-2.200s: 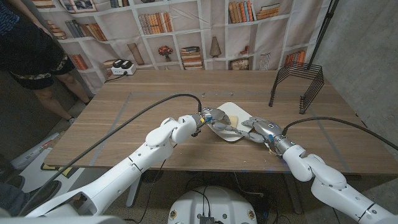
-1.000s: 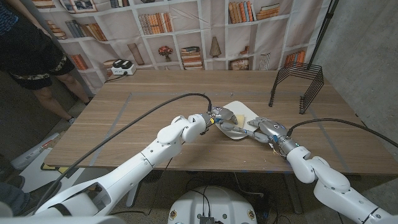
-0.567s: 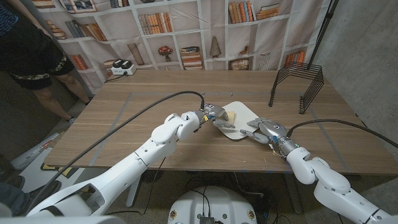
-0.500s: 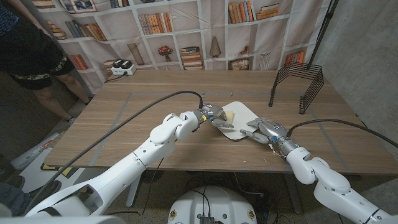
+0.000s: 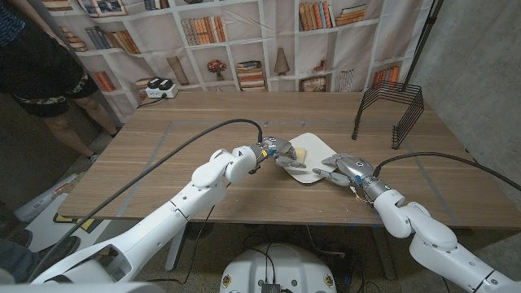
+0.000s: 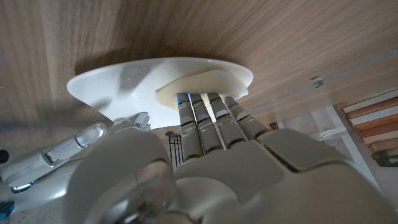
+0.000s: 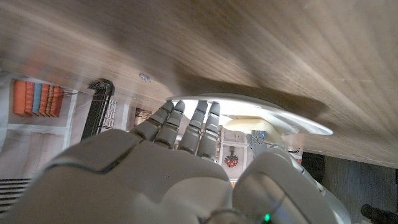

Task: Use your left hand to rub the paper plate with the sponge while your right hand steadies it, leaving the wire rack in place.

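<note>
Paper plate (image 5: 308, 156) sat at frame centre, and you looked mid-scrub to me: sponge (image 5: 298, 151) on it under your left hand (image 5: 275, 152), fingers pressed down on the sponge. Your right hand (image 5: 340, 168) had its fingers laid on the plate's right rim, pinning it. Wire rack (image 5: 391, 112) stood untouched, upper right. More rubbing was probably left.
</note>
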